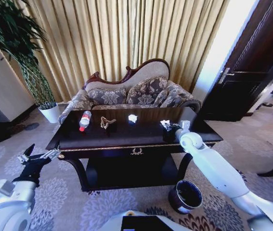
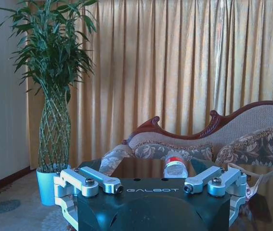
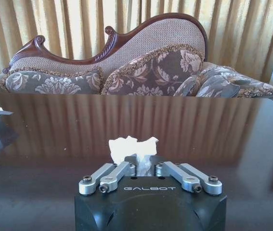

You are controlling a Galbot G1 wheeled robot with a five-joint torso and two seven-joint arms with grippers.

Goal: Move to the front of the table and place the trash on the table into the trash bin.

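Note:
The dark glossy table (image 1: 102,143) stands before me. On it lie a clear bottle with a red label (image 1: 84,120), a tan wrapper scrap (image 1: 107,122) and a white paper wad (image 1: 133,118). My right gripper (image 1: 171,131) rests over the table's right part, shut on another white paper wad (image 3: 133,148) that sticks up between its fingers (image 3: 122,171). That wad (image 1: 165,124) still sits on the tabletop. My left gripper (image 1: 40,153) hangs open off the table's left end, facing the bottle (image 2: 175,167) and the wrapper (image 2: 252,182). The dark brown trash bin (image 1: 186,196) stands on the carpet by the table's right front leg.
A patterned sofa (image 1: 136,91) stands behind the table, with gold curtains (image 1: 126,33) beyond. A tall plant in a white pot (image 1: 50,113) is at the back left, a dark door (image 1: 252,72) at the right. Open carpet (image 1: 69,202) lies in front.

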